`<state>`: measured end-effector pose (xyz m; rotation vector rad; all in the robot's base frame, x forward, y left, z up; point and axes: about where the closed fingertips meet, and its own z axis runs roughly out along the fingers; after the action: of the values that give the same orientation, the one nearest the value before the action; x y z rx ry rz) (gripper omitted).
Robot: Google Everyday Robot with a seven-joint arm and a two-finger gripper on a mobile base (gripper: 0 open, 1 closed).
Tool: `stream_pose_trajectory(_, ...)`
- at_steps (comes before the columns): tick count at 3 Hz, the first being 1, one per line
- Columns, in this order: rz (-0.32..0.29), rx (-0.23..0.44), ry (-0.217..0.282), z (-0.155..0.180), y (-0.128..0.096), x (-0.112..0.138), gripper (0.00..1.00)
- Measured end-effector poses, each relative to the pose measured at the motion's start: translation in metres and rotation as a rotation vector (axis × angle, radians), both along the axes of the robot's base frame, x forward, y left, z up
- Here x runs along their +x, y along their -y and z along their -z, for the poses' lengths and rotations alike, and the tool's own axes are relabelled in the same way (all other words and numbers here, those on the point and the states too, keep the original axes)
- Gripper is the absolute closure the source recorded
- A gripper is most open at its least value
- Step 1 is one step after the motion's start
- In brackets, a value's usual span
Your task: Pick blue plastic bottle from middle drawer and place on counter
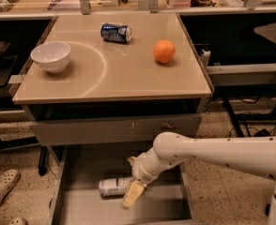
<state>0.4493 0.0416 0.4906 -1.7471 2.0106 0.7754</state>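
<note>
Hand [134, 191] is down inside the open middle drawer [77, 210], at the end of the white arm [213, 153] that comes in from the right. Its pale yellow tip points down and to the left, right at the right end of the blue plastic bottle [112, 187]. The hand is open. Can't tell whether it actually touches the bottle; the two overlap from this angle.

Bottle lies on its side on the grey drawer floor, long axis left-right, roughly mid-drawer, with its right end hidden behind the hand. It is not lifted.

Above the open drawer is a closed upper drawer front [105, 129], grey with small pale marks near the middle.

Worktop [128, 78] is beige with a pale curved arc on its left half. On it:
- white bowl [51, 56], upright, near the left edge, inside the arc
- blue soda can [115, 33], on its side, near the back edge
- orange [164, 51], right of the can, apart from it

All three are well apart from each other.

A pale clog [2, 191] lies on the speckled floor [25, 205] at bottom left.
</note>
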Motion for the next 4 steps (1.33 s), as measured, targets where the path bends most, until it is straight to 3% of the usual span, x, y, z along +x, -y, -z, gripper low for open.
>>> stream_pose_trajectory(1, -0.029, 0.045, -0.038, 0.061, -0.032, 0.015, 0.0)
stream_pose_trajectory(2, -0.029, 0.047, -0.039, 0.062, -0.032, 0.015, 0.0)
stream_pose_trajectory(4, -0.022, 0.028, -0.031, 0.101, -0.025, 0.021, 0.0)
